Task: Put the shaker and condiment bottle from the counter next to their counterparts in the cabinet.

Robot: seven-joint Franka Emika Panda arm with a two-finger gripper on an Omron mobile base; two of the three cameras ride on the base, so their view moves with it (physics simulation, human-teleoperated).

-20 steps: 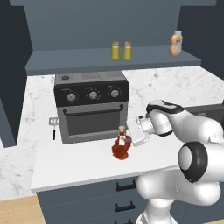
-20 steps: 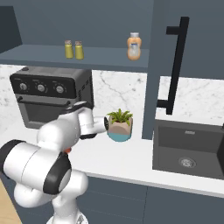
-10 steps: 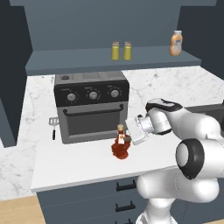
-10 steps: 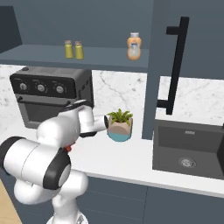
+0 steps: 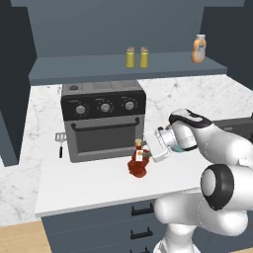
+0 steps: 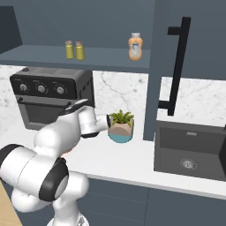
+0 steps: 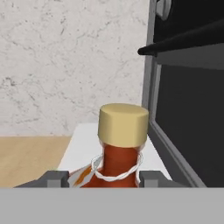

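Condiment bottle (image 5: 138,161), dark red-brown with tan cap, held slightly above the white marble counter (image 5: 89,185) just in front of the black toaster oven (image 5: 104,118). The gripper (image 5: 149,148) reaches in sideways, its fingertips (image 7: 56,178) flanking the bottle's neck, clasping it. Two shakers (image 5: 137,57) and an orange bottle (image 5: 198,49) stand on the cabinet shelf (image 5: 84,66) above.
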